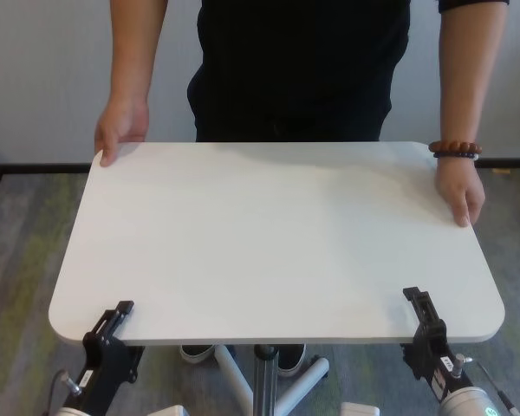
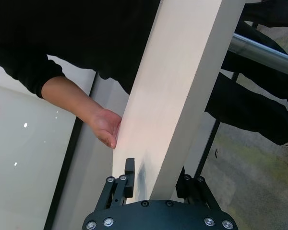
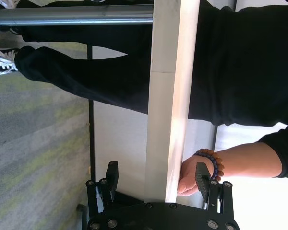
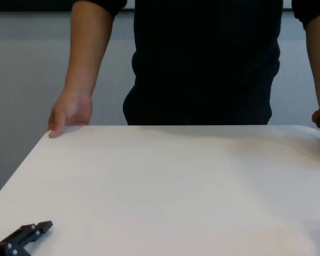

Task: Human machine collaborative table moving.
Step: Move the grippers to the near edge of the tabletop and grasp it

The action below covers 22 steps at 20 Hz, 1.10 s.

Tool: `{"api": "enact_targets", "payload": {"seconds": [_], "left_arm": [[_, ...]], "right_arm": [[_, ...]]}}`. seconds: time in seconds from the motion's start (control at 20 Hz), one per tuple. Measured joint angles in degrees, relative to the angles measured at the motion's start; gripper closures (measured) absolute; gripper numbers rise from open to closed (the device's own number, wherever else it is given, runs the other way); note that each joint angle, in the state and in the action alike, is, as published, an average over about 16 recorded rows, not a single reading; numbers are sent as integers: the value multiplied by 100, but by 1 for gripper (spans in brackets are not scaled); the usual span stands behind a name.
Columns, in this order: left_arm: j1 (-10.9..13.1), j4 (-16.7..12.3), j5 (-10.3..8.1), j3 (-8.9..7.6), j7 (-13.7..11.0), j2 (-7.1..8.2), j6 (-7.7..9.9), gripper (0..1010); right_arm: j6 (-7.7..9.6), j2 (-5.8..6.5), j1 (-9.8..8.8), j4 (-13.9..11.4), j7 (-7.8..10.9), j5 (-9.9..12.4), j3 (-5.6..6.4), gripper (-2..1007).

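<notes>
Two grippers straddle the near edge of the table (image 1: 269, 234), my left gripper (image 1: 114, 322) at seven o'clock seemingly pinching the stiff slab, my right gripper (image 1: 422, 314) at five gaping around it, the human (image 1: 299, 61) steadying twelve o'clock.
</notes>
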Motion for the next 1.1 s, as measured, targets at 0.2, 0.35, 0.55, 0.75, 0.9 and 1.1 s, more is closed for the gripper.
{"api": "enact_targets", "payload": {"seconds": [0.2,0.35,0.55,0.75,0.9,1.1], "left_arm": [[0,0,0,0,1,0,0,583],[0,0,0,0,1,0,0,642],[0,0,0,0,1,0,0,691],[0,0,1,0,1,0,0,710],[0,0,1,0,1,0,0,715],[0,0,1,0,1,0,0,716]], "right_arm": [[0,0,0,0,0,0,0,5],[0,0,0,0,0,0,0,5],[0,0,0,0,0,0,0,5],[0,0,0,0,0,0,0,6],[0,0,0,0,0,0,0,19],[0,0,0,0,0,0,0,60]]}}
